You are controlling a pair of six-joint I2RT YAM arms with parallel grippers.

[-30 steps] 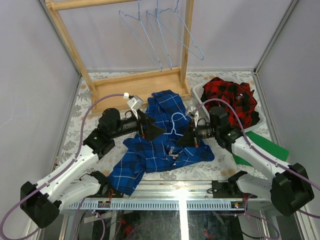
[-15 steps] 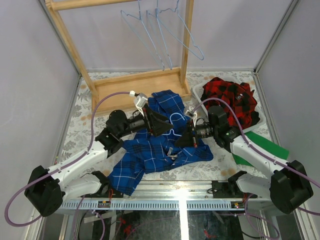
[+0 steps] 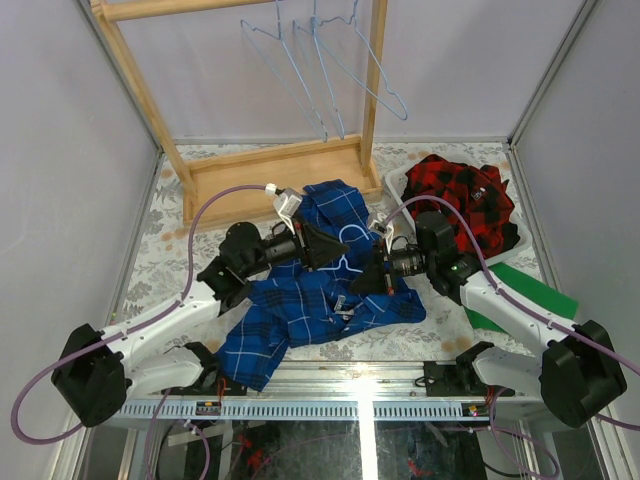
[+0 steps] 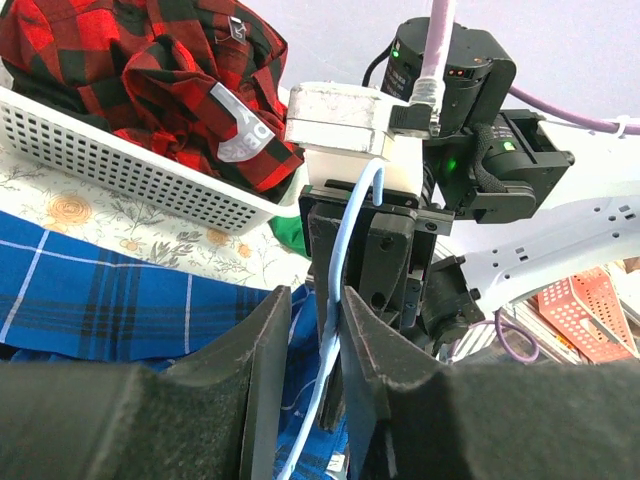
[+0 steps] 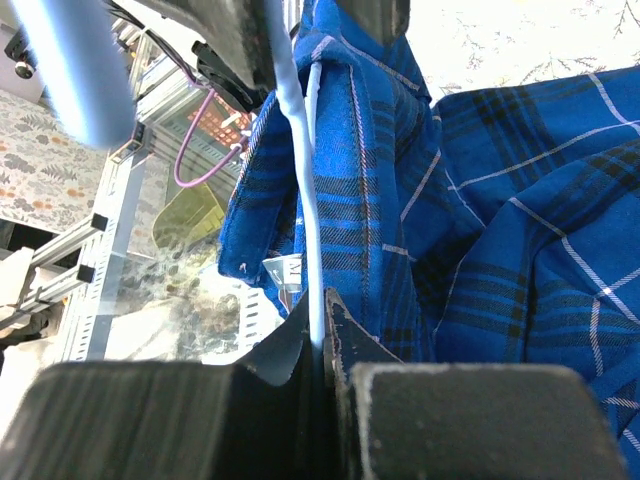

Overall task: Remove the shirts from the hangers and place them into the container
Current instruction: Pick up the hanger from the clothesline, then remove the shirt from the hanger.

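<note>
Claw left: narrowly spread astride hanger wire, unclamped. Claw right: pinching same wire. Runs lengthwise between facing claws, atop blue shirt; both equally near.

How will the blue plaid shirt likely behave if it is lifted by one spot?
Probably floppy: the blue plaid shirt lies crumpled in folds on the table, so it would likely sag from a single grip. Pushed, it would probably bunch rather than slide whole. The hanger wire at its collar may snag it.
</note>
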